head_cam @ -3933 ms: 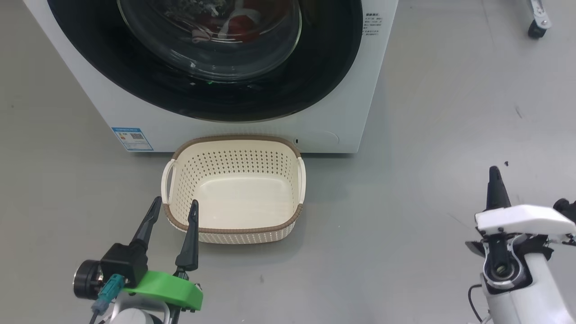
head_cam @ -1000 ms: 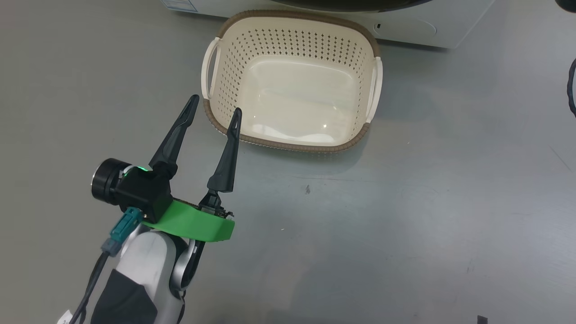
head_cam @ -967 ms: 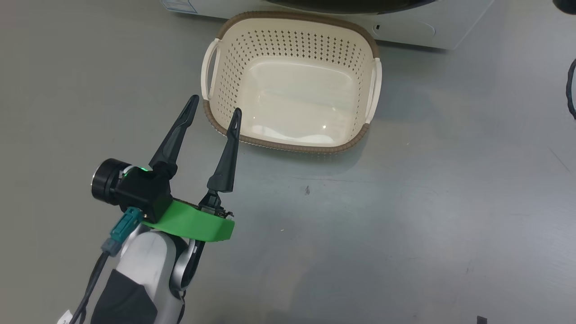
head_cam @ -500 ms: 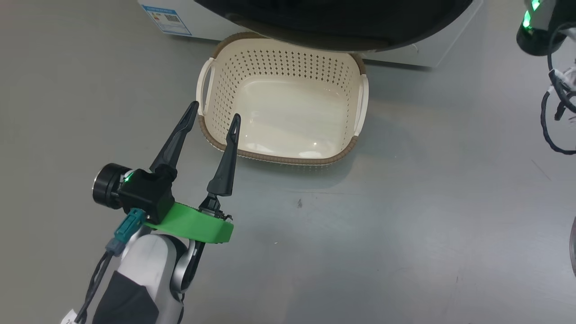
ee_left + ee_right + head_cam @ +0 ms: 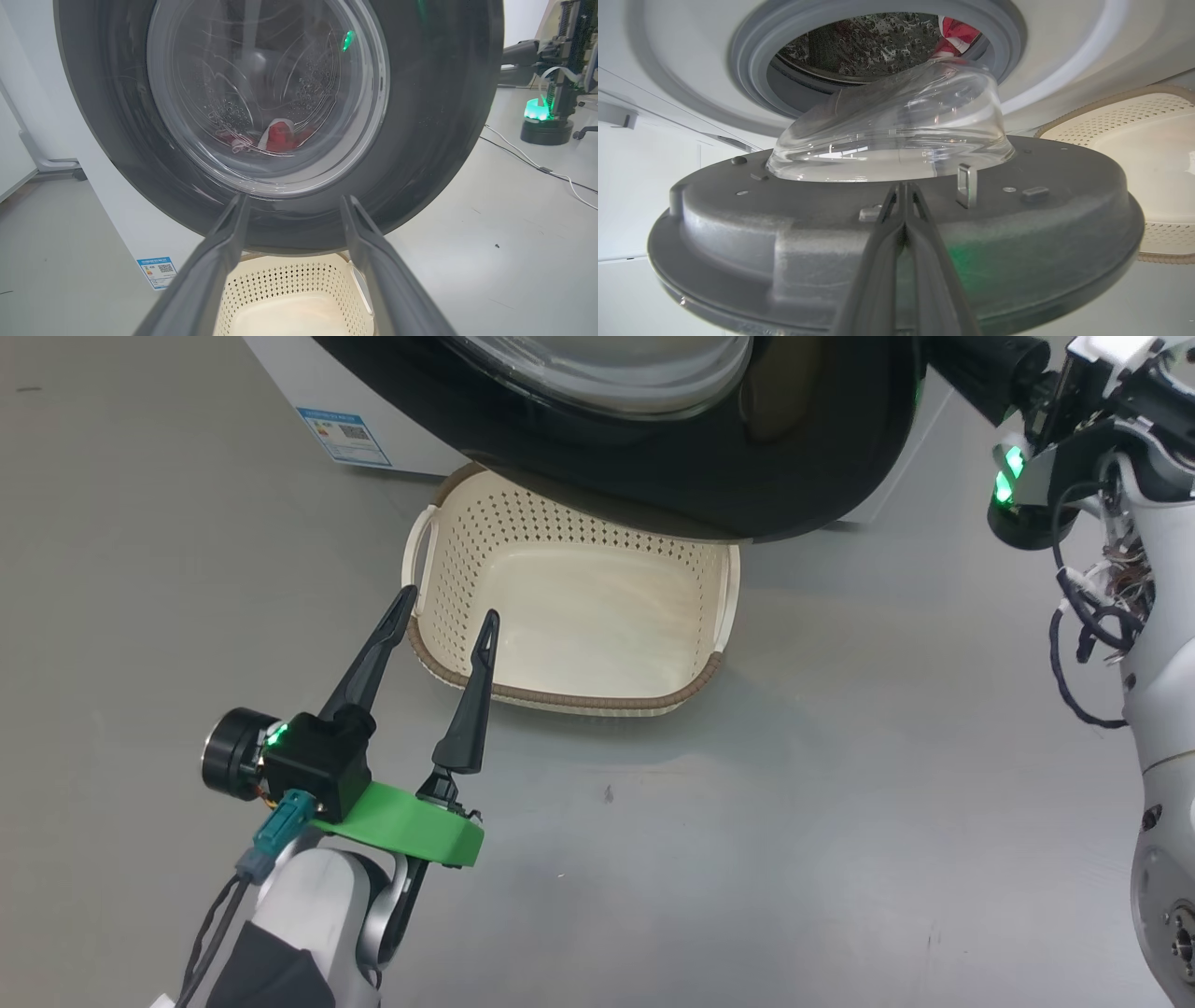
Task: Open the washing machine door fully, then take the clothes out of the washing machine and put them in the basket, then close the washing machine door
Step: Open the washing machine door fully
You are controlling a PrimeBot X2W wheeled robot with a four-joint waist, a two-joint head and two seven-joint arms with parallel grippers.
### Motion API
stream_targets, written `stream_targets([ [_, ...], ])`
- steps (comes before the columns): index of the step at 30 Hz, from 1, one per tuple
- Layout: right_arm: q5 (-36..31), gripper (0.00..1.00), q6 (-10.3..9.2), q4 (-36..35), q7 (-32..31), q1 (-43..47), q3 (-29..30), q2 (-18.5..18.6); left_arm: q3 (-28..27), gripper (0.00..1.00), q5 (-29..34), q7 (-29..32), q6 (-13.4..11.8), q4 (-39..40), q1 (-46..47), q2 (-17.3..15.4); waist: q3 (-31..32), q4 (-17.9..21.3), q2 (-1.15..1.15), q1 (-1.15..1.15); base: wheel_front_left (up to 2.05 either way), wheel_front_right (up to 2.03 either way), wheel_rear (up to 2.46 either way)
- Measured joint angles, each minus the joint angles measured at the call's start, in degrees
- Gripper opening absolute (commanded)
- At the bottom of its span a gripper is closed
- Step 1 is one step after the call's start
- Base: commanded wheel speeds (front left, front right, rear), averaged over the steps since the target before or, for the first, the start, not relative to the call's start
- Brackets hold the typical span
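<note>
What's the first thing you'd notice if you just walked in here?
The big round washing machine door, glossy black around a glass bowl, stands partly open above the cream basket on the floor. Red-and-white clothes lie in the drum behind it. The left gripper, jaws open, hovers by the basket.

The washing machine door (image 5: 747,476), glossy black around a clear glass bowl, stands partly open from the white washing machine (image 5: 308,383), overhanging the far side of the cream basket (image 5: 579,703) on the floor. The red-and-white clothes (image 5: 955,30) lie inside the steel drum.
</note>
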State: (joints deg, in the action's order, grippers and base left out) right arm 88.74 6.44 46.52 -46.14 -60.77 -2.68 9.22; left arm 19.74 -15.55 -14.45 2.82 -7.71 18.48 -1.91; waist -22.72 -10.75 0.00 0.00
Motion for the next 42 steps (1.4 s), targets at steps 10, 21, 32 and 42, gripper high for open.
stream_targets([
  [10, 1.0, 0.00, 0.49, -1.1, -2.7, 5.3, -1.3, -2.2, 0.2, 1.00, 0.0, 0.0, 0.0, -1.4, -2.3, 0.0, 3.6, 0.8, 0.00, 0.00, 0.00, 0.00, 0.00],
  [21, 2.3, 0.00, 0.49, -5.9, -4.1, 11.6, -2.5, -3.7, 0.0, 1.00, 0.0, 0.0, 0.1, -3.4, -5.4, 0.0, 7.9, 0.9, 0.00, 0.00, 0.00, 0.00, 0.00],
  [32, 3.0, 0.00, 0.52, -9.9, -5.8, 20.3, -5.7, -5.0, -0.1, 1.00, 0.1, 0.0, 0.0, -5.0, -8.1, -0.1, 12.5, -0.3, 0.00, 0.00, 0.00, 0.00, 0.00],
  [42, 3.6, 0.00, 0.53, -13.1, -5.9, 25.6, -8.3, -5.0, -0.1, 1.00, 0.1, 0.0, -0.1, -5.9, -9.7, -0.1, 15.0, -3.2, 0.00, 0.00, 0.00, 0.00, 0.00],
])
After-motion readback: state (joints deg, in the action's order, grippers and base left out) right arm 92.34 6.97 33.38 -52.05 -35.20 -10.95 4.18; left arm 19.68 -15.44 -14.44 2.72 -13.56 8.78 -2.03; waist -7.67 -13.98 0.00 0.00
